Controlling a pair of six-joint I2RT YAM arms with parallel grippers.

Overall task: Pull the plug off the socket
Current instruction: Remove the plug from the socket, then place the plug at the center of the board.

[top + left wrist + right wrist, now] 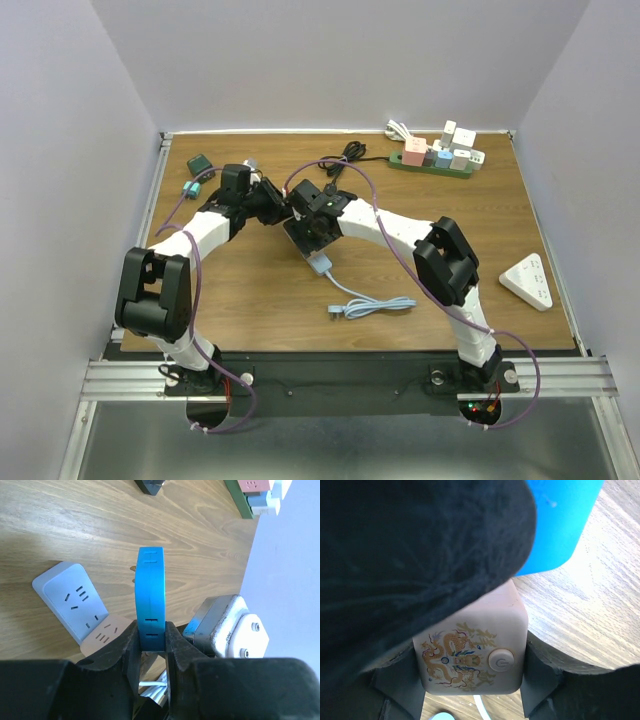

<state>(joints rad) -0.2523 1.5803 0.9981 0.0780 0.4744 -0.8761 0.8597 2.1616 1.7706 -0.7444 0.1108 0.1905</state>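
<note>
Pinches the lower end of the blue plug [150, 587] in the left claw [150, 642], dead centre of the left wrist view, on edge above the wooden table [60, 525]. Clasps the pink socket block [470, 630] in the right claw [470, 672], fingers snug on both sides, dragon print [455, 655] and round button [501, 661] facing the lens. Shows the plug at upper right there, just beside the block; touching or not, cannot tell. Also in sight: a green power strip [437, 158], upper right of the top view.
</note>
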